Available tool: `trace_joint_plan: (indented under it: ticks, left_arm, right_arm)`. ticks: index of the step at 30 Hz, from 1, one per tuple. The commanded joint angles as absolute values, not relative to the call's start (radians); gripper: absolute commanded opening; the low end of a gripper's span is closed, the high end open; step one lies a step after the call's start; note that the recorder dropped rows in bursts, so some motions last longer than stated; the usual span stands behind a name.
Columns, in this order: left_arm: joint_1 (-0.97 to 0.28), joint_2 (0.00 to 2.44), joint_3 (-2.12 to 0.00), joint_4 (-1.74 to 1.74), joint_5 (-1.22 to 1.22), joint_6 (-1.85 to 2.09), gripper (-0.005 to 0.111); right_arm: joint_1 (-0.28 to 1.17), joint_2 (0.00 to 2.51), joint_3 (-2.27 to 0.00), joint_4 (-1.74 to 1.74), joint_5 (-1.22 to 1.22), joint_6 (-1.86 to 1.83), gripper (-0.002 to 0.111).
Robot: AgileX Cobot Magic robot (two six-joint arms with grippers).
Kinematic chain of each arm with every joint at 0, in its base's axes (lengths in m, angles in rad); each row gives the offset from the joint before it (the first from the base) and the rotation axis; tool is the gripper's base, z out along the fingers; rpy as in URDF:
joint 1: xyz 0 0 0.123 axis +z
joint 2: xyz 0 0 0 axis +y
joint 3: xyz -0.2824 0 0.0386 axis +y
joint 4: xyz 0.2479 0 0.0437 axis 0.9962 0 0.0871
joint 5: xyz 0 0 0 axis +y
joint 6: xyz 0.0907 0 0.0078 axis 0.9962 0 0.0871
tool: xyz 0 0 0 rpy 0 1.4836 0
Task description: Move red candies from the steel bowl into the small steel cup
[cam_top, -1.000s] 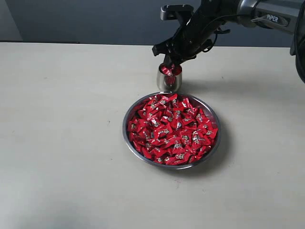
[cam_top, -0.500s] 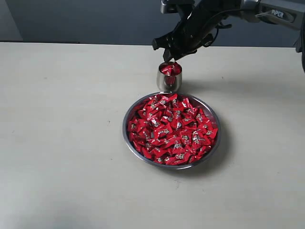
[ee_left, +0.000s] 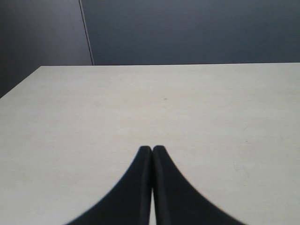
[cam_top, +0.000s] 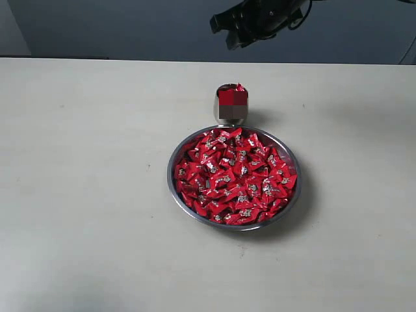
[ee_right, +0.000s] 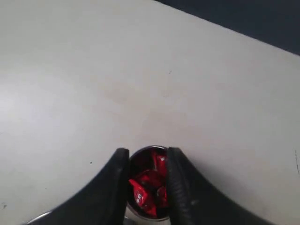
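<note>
Beige table (cam_top: 97, 195) — small steel cup (cam_top: 231, 107) well below right tool (cam_top: 223, 34).

Brimful cup (cam_top: 231, 108) beside candy-heaped bowl (cam_top: 170, 177)

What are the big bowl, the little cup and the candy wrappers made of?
Bowl: looks like polished steel; its thin silver rim shines like a mirror. Cup: likely the same metal, going by its silvery grey wall. Candy wrappers: probably foil or glossy plastic, as they are bright red and crinkly with small glints.
</note>
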State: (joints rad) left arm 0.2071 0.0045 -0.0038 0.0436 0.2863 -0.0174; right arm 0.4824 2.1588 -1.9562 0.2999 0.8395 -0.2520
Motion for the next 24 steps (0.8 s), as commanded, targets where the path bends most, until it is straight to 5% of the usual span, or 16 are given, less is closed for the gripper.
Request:
trace_joint_plan:
  ticks: [1,3,11,24]
  left_arm:
    - [0.208,0.000,0.000,0.045,0.284,-0.020,0.000]
    - [0.208,0.000,0.000,0.045,0.284,-0.020,0.000]
    - [0.208,0.000,0.000,0.045,0.284,-0.020,0.000]
    - [0.208,0.000,0.000,0.045,0.284,-0.020,0.000]
  right_arm:
    - [0.479,2.145,-1.960,0.292,0.876,-0.251,0.009]
    - [0.479,2.145,-1.960,0.292,0.895,-0.251,-0.001]
    - [0.479,2.088,-1.893,0.292,0.765,-0.206,-0.001]
    - [0.479,1.689,-1.206,0.280,0.136,-0.199,-0.001]
